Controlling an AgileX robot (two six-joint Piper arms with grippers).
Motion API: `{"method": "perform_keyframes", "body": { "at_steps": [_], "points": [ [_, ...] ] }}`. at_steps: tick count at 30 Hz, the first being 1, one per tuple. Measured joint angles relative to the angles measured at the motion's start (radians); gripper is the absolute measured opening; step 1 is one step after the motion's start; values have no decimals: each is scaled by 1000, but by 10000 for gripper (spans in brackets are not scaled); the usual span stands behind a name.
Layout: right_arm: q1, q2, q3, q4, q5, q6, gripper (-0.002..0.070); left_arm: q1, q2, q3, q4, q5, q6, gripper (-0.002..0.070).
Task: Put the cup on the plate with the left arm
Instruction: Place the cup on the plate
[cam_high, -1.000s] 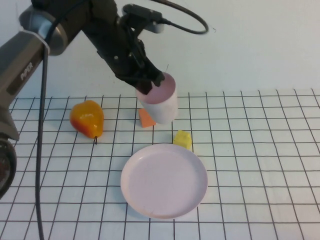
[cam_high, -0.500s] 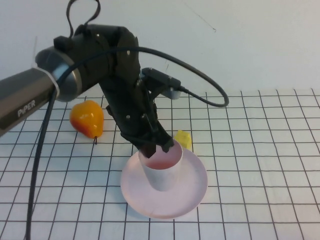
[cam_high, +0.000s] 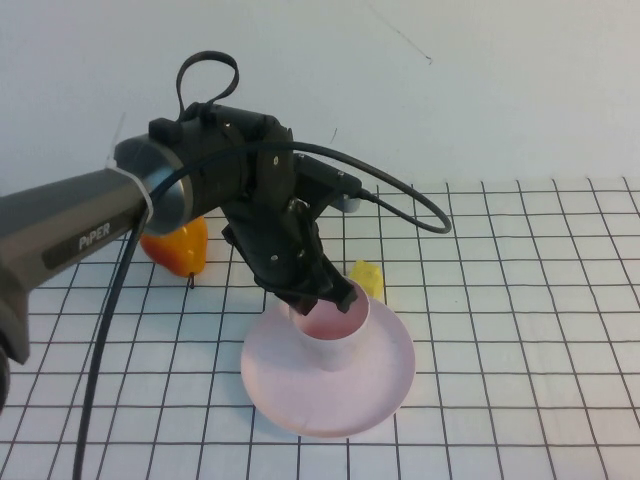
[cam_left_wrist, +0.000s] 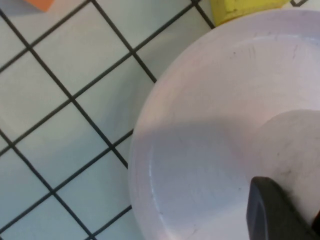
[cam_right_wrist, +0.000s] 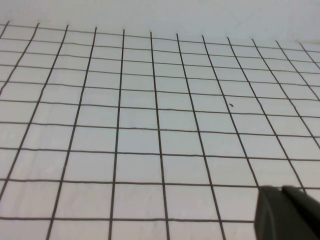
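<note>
The pale pink cup (cam_high: 331, 334) stands upright on the round pale pink plate (cam_high: 375, 385) in the high view, near the plate's middle. My left gripper (cam_high: 322, 300) is low over the plate and shut on the cup's rim, one finger inside and one outside. In the left wrist view the plate (cam_left_wrist: 200, 150) fills the right part of the picture, with the cup's wall (cam_left_wrist: 295, 145) beside a black finger (cam_left_wrist: 272, 212). My right gripper (cam_right_wrist: 282, 192) shows only in the right wrist view, shut and empty over the bare grid cloth.
An orange-yellow fruit (cam_high: 175, 247) lies left of the plate, partly behind the left arm. A yellow block (cam_high: 368, 278) sits at the plate's far edge and also shows in the left wrist view (cam_left_wrist: 240, 7), with an orange block (cam_left_wrist: 40, 4) near it.
My left arm carried the cup from the air behind the plate forward and down. The cup now sits a little farther back on the plate than half a second ago.
</note>
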Motion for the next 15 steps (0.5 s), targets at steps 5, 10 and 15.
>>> {"method": "perform_keyframes", "body": {
  "at_steps": [5, 10, 15],
  "points": [
    [0, 0, 0, 0, 0, 0, -2, 0, 26, 0, 3, 8, -16, 11],
    [0, 0, 0, 0, 0, 0, -2, 0, 35, 1, 12, 13, -16, 103],
    [0, 0, 0, 0, 0, 0, -2, 0, 35, 1, -7, 17, -16, 375]
  ]
}}
